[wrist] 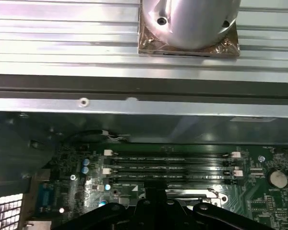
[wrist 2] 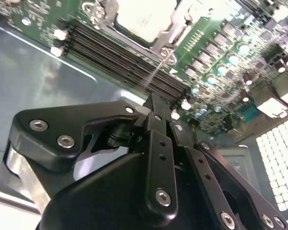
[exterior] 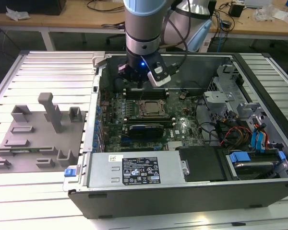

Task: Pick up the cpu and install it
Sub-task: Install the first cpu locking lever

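Exterior view overlooks case (exterior: 182, 203); both wrist views — close — share motherboard (wrist 2: 216, 38) (wrist: 259, 201).

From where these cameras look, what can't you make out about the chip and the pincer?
The cpu: cut off by the picture's edge in the second wrist view and too small in the exterior view, so whether it is fully seated is unclear.
The pincer: it clearly holds nothing, since its tips are shut and empty in the first wrist view.
The power supply label: print too small in the exterior view.
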You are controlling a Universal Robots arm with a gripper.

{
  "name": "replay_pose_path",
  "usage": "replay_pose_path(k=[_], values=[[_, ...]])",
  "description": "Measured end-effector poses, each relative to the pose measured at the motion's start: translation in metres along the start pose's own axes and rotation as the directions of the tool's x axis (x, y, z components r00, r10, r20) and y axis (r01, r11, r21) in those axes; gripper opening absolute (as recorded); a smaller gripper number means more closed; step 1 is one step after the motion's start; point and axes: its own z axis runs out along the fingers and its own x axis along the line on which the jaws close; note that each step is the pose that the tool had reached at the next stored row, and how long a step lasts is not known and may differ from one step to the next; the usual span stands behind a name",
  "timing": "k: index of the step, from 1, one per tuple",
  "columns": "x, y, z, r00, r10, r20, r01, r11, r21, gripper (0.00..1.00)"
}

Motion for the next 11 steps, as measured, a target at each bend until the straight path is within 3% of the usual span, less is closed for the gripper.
replay_pose_path(k=[6,10,11], values=[[-0.0033,-0.0015,0.0024,1.0000,0.000,-0.0008,0.000,1.0000,0.0000,0.11],[-0.0086,-0.0048,0.0075,1.0000,0.003,-0.0014,-0.003,1.0000,0.0000,0.11],[-0.0118,-0.0068,0.0118,1.0000,0.008,-0.0011,-0.008,1.0000,0.0001,0.11]])
